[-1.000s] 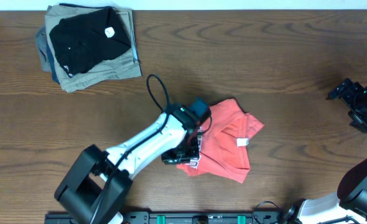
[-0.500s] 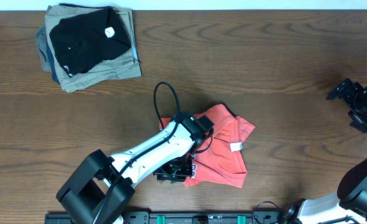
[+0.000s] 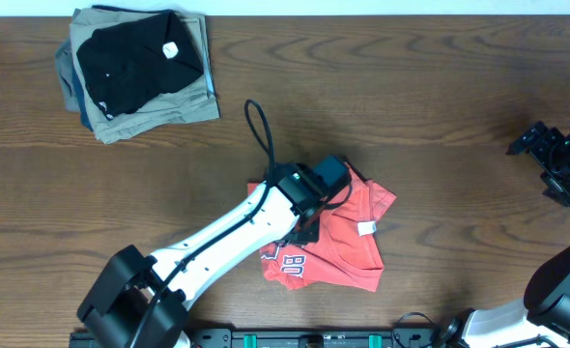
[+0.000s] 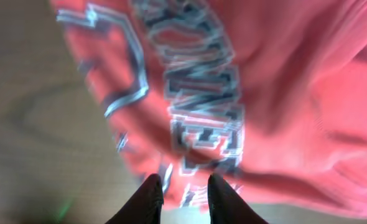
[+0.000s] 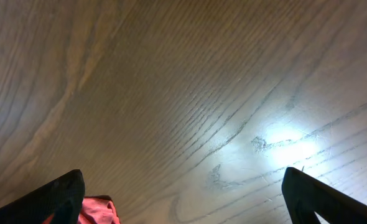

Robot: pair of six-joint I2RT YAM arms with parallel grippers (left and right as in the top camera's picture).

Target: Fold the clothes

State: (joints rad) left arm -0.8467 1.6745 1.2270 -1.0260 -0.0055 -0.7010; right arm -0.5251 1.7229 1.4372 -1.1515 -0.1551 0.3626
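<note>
Overhead, shirt place: the T-shirt (image 3: 348, 246) lies on the counter (image 3: 411, 87), near the front middle; it is a loose lump, not a neat square
Overhead, shirt look: red-orange cloth; white block letters (image 3: 287, 266) show at its front left edge; a small white tag (image 3: 366, 229) sits on its right part; the edges are uneven
Overhead, left arm: the left arm (image 3: 237, 227) reaches in from the front left and hangs over the shirt's left side, hiding some of it; I think it is there to work on that edge
Overhead, right arm: the right arm (image 3: 560, 159) waits at the far right edge, well apart from the shirt; likely just out of the way
Overhead, pile: a folded black garment (image 3: 130, 58) lies on khaki and blue ones in the back left corner, well apart from the shirt
Left wrist, fingers: the left fingers (image 4: 151, 196) are a little way apart; no cloth seems pinched between them; they point at the shirt's lettered edge
Left wrist, shirt: blurry; red cloth fills most of the view; the letters have dark outlines; bare counter shows on the left; soft creases on the right
Right wrist, fingers: the right fingers (image 5: 59, 196) are spread wide, with nothing between them; bare counter beyond
Right wrist, shirt: a tiny red bit shows at the bottom left; maybe the shirt; too small to tell
Job so far: the fold looks only partly done
</note>
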